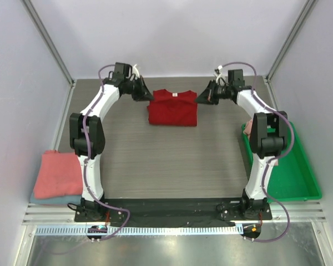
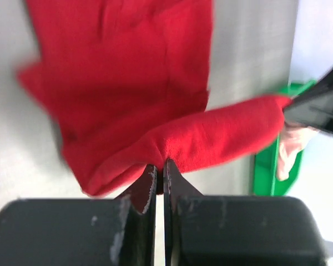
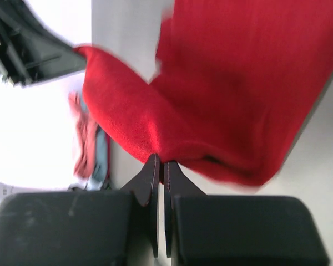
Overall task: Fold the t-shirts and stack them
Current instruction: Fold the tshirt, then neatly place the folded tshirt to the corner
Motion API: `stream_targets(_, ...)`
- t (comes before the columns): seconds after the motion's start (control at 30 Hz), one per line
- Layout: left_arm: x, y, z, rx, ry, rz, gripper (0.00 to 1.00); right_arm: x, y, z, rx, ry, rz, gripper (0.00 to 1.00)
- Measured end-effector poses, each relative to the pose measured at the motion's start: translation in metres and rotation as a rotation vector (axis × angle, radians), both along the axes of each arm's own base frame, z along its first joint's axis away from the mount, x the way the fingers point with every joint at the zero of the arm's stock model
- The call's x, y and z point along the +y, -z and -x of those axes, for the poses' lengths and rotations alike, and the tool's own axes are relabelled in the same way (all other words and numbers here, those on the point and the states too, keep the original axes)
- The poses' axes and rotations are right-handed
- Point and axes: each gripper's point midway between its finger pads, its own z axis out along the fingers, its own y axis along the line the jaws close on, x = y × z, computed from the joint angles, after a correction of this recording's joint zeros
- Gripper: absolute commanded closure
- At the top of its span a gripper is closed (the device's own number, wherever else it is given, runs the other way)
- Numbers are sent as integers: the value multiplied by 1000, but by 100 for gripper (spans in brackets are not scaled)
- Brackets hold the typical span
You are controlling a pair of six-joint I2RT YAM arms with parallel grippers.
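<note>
A red shirt (image 1: 173, 111) lies in the upper centre of the overhead view, on a grey table (image 1: 172, 166). It is drawn into a rough rectangle with the collar towards the top of the frame.

The left gripper (image 1: 144, 95) is at the shirt's upper left corner and the right gripper (image 1: 204, 97) at its upper right. In the left wrist view, the left gripper (image 2: 160, 172) has its fingers pressed almost together on a thick fold of red cloth. The right gripper (image 3: 160, 166) pinches the same edge in the same way at the other end. Between them, a band of red cloth looks raised off the rest of the shirt.

At the lower left of the overhead view, a pink shirt (image 1: 58, 173) lies folded on top of a blue-grey shirt (image 1: 55, 199). These two appear to be finished and stacked.

On the right sits a green tray (image 1: 299, 177). A bit of pink cloth (image 1: 248, 128) shows at its upper left corner, mostly hidden behind the right arm. It may be another shirt waiting its turn.

The task looks to be about midway. The red shirt is partly folded, with a fold in hand, and it is not yet on the stack.
</note>
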Motion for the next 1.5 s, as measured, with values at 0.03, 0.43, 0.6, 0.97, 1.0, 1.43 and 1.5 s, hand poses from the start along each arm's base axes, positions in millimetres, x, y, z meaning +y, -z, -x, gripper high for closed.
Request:
stream_targets(0.03, -2, -9, -17, -55, 0, -1, 100, -3, -2, -20, -33, 10, 2, 99)
stream_targets(0.43, 3, 3, -132, -364, -69, -162, 41, -4, 25, -160, -235, 89, 43, 38)
stream_targets(0.6, 8, 28, -126, -328, -67, -220, 41, 13, 24, -144, -243, 38, 37, 40)
stream_targets(0.97, 21, 70, -91, -160, 15, -190, 34, 35, 59, -100, -126, -48, 38, 42)
stream_targets(1.0, 26, 71, -91, -148, 7, -175, 34, 36, 60, -99, -126, -52, 40, 42)
stream_targets(1.43, 32, 106, -87, 25, -34, 68, 40, 38, 106, -97, -75, -63, 115, 43)
stream_targets(1.5, 24, 104, -85, 35, -19, 112, 40, 38, 106, -98, -76, -63, 114, 43)
